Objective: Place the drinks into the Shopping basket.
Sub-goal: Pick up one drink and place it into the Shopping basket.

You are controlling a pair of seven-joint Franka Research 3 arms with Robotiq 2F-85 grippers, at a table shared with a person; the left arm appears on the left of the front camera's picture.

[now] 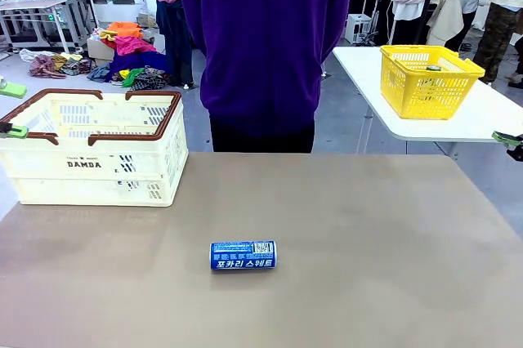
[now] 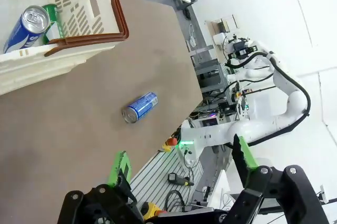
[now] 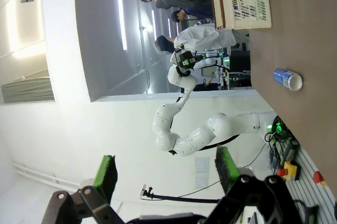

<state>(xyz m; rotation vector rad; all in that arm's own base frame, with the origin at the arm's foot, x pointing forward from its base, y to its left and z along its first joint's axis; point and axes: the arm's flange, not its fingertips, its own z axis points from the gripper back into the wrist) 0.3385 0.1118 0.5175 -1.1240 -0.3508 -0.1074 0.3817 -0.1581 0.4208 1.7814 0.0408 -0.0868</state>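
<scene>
One blue drink can (image 1: 243,255) with white Korean lettering lies on its side near the middle of the brown table. The cream Shopping basket (image 1: 90,170) with brown rim stands at the table's far left. In the left wrist view the basket (image 2: 31,69) holds a blue can (image 2: 25,28) and a green can (image 2: 52,20), and the lying can (image 2: 140,107) rests on the table outside it. My left gripper (image 2: 181,161) is open and holds nothing; its green pads (image 1: 11,90) show beside the basket's left end. My right gripper (image 3: 166,170) is also open and holds nothing, high off the table's right edge (image 1: 511,140), far from the lying can (image 3: 288,78).
A person in a purple top (image 1: 261,37) stands at the table's far edge, hands out of sight. A yellow mesh basket (image 1: 429,78) sits on a white side table (image 1: 482,119) at the back right. Bare tabletop surrounds the lying can.
</scene>
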